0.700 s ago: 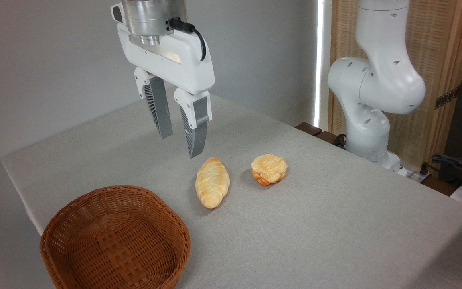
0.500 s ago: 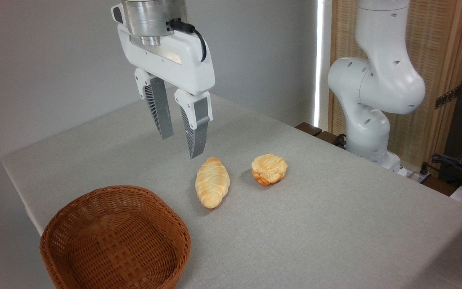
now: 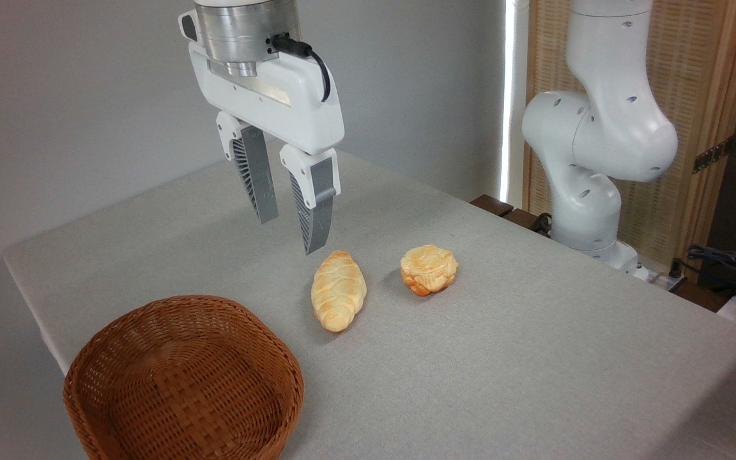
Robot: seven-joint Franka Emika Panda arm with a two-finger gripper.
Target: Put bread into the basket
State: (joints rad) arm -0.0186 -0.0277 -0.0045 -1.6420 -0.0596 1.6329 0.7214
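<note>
The bread (image 3: 338,291), a pale golden braided loaf with pointed ends, lies on the grey table near the middle. The reddish-brown wicker basket (image 3: 125,338) sits at the front left corner with nothing in it. My gripper (image 3: 290,235) hangs above the table, up and to the left of the loaf's far tip. Its two grey ribbed fingers (image 3: 314,211) point down with a gap between them and hold nothing. The gripper is open and touches neither the loaf nor the table.
A small round orange-brown bun (image 3: 429,269) lies just right of the loaf. The arm's white base (image 3: 588,191) stands at the table's back right edge, with cables (image 3: 719,262) beside it. The table's left edge (image 3: 29,306) runs close to the basket.
The gripper has sunk very slightly and drifted a touch to the right. The loaf, bun and basket have not moved.
</note>
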